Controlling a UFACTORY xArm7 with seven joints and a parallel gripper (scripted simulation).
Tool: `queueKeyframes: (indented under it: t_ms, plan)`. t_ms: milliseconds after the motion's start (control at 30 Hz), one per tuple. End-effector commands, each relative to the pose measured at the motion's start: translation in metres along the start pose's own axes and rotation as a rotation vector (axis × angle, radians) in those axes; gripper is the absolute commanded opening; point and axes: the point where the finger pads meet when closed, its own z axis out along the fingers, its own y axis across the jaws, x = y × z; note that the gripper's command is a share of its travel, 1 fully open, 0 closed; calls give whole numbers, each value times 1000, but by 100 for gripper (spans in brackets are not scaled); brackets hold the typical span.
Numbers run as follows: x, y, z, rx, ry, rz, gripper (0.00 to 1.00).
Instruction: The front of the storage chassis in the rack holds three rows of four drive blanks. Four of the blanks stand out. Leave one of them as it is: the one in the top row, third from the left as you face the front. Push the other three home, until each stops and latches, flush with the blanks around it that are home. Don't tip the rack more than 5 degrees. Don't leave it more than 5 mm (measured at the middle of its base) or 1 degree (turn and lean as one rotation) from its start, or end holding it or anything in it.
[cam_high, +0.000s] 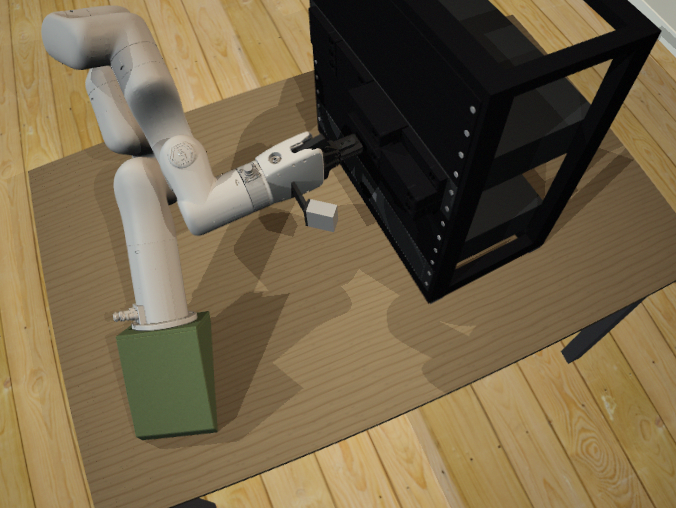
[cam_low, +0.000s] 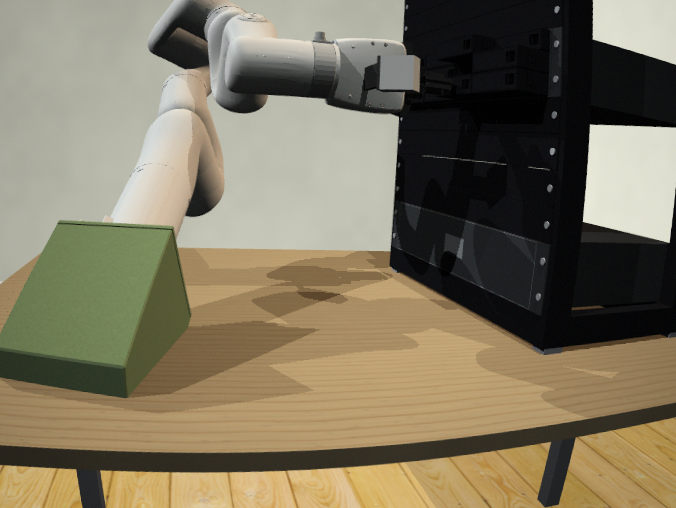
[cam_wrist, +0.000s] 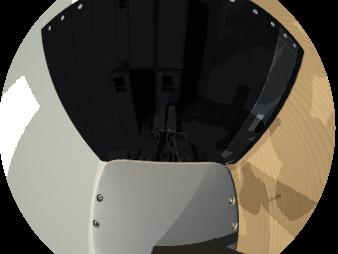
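My gripper (cam_high: 357, 145) (cam_low: 451, 88) (cam_wrist: 167, 114) is shut with nothing visible between its fingers. Its tips are at the chassis front, left of centre at about bottom-row height; whether they touch a blank is unclear. The top-row third blank (cam_high: 382, 109) (cam_low: 479, 44) (cam_wrist: 120, 83) stands out. At the right end, a middle-row blank (cam_high: 409, 169) (cam_low: 524, 58) (cam_wrist: 142, 37) and the bottom-row blank (cam_low: 524, 79) (cam_wrist: 170, 37) below it also stand out. The fourth outstanding blank cannot be made out; the fingers and dark shadow hide the left part of the chassis.
The black rack (cam_high: 461, 259) (cam_low: 558, 218) stands upright on the wooden table (cam_high: 338, 327) (cam_low: 338, 404). Black panels lie above and below the chassis. A grey box (cam_high: 321, 215) (cam_low: 398, 73) sticks out from the gripper's side. The green arm base (cam_high: 169, 382) (cam_low: 87, 294) is at the table's left.
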Motion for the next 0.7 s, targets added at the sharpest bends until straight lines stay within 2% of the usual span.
queueKeyframes:
  t_ms: [0, 667]
  plan:
    - [1, -2, 1, 3, 1, -3, 0]
    - [0, -2, 11, 3, 1, -3, 0]
